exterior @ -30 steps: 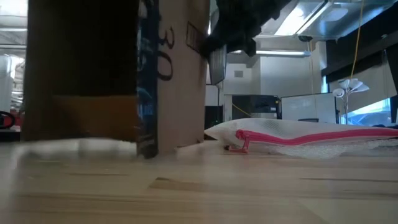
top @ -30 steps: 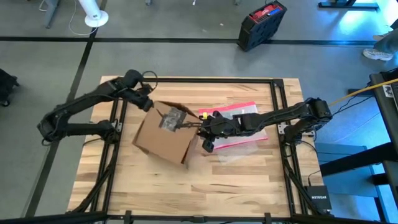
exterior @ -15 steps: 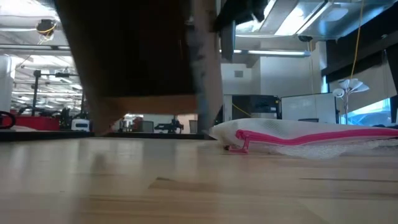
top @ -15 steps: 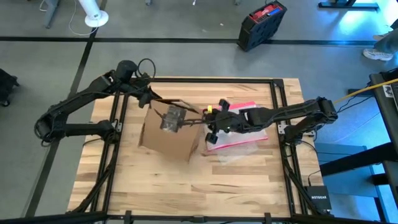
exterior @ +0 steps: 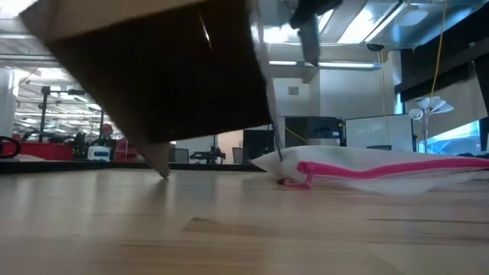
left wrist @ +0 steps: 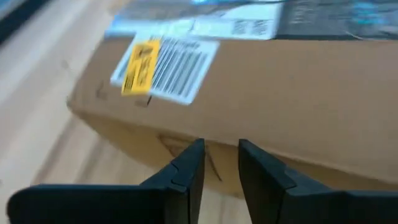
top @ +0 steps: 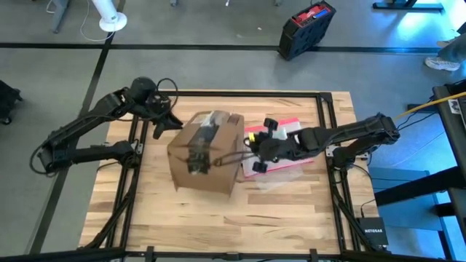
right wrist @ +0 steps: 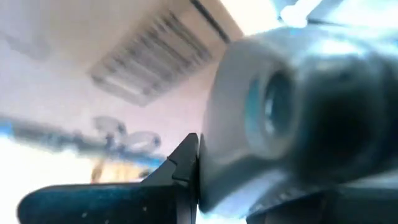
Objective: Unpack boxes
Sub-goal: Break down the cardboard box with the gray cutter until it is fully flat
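High view: the brown box (top: 206,151) sits tipped up on one corner in the middle of the wooden table (top: 291,218). The left gripper (top: 166,121) hangs beside it, fingers a little apart, holding nothing. The right gripper (top: 256,154) pinches something grey, right next to the pink-edged pouch (top: 287,156). A black and red case (top: 306,28) lies on the floor.

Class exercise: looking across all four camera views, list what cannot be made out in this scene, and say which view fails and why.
- Cardboard box contents: the low view looks inside, but it is too dark.
- Right gripper: right wrist view blurred; the high view cannot show what it grips.
- Left gripper: empty beside the box, contact unclear.
- Clear pouch contents: too faint.
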You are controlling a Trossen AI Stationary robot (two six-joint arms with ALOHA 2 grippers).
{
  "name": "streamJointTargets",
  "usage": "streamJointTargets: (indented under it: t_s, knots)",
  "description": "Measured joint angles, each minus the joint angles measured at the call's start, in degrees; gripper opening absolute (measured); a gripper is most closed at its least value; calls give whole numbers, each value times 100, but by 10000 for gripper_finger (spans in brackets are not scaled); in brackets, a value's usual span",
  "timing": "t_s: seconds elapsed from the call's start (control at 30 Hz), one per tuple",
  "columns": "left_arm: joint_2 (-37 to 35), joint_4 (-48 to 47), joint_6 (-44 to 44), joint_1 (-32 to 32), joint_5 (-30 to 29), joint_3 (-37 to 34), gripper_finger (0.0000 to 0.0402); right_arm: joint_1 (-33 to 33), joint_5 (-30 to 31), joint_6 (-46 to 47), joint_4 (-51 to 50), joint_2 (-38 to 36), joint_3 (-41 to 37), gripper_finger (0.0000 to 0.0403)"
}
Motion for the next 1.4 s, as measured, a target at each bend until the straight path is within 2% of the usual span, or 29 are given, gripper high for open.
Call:
streamJointTargets:
  t_s: [0.2,0.47,0.6,0.7,0.9,1.2,1.27,1.4]
  knots:
    - [-3,-347,68,-281,-198,-4,88,302,-114,309,-401,-42,-11,71]
    - [4,-450,217,-445,-384,-4,88,317,-137,226,160,-162,368,71]
    - [38,-520,186,-443,-661,-4,88,43,-965,-37,975,-162,483,71]
    - [122,-710,179,-425,-777,-6,88,-248,-1318,-93,1333,-135,483,71]
    - [116,-914,-233,-427,-1795,2,88,-724,-1820,-188,1688,-66,476,71]
    - [-403,-663,-839,-423,-2090,409,88,-811,-2062,-195,1658,-61,476,71]
    - [-481,-803,-1051,-423,-2485,526,88,-811,-2061,-195,1657,-61,476,71]
    - [-443,-1820,-1146,-414,-3457,669,88,-796,-2014,-199,1645,-61,472,71]
